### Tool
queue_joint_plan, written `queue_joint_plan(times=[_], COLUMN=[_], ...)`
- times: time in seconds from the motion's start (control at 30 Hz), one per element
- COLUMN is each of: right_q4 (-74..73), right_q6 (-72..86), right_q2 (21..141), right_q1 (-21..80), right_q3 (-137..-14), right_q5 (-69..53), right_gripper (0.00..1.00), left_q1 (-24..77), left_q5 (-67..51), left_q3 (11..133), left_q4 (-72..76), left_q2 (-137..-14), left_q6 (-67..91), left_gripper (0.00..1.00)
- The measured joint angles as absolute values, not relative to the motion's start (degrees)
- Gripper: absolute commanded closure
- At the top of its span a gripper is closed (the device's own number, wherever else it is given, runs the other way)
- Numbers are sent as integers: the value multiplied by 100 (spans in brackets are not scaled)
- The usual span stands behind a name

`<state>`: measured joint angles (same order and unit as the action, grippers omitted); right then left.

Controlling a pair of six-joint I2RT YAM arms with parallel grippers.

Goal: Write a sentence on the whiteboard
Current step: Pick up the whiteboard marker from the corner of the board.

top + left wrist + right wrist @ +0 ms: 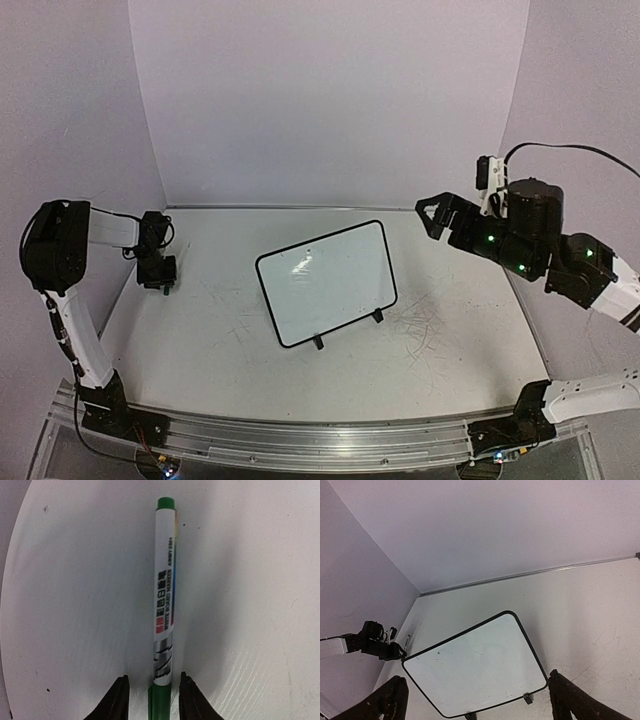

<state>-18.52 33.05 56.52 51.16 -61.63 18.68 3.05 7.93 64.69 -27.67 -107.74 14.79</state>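
Right, sitting near the middle of the scuffed white table (200, 340), turned askew, black feet toward the near edge: whiteboard (325, 283), blank, catching some glare. Lying flat at far left, close to the wall: marker (164, 595) with green ends. Straddling its near green end: left claw (154, 676), partly open, thin gaps showing on both sides, not clamping. Hovering high at right: right claw (430, 215), gaping wide, holding nothing. Enclosing the table on three sides: plain pale lilac walls (330, 100). Running along the near edge: metal rail (300, 440).

Overhead wide view, right wrist shares whiteboard (327, 283)
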Motion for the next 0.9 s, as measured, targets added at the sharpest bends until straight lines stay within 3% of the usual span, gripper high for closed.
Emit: queue_joint_plan(times=[0.17, 0.37, 0.67, 0.9], right_q4=[-1881, -2033, -2060, -2142], right_q6=[3265, 2797, 2066, 1987], right_q2=[5368, 5934, 6533, 7173], right_q1=[5116, 5116, 5116, 4989], right_q3=[-6075, -6316, -6613, -6886], right_q5=[2012, 2342, 2662, 2400], right_gripper=[2, 2, 2, 2], left_q1=[305, 298, 301, 345], left_q5=[726, 749, 622, 81], left_q3=[6579, 6569, 6191, 6194], left_q4=[-2640, -2644, -2819, -2894], left_q2=[-10881, -10864, -10285, -8464], left_q6=[1460, 1469, 1344, 1317], left_gripper=[84, 95, 100, 100])
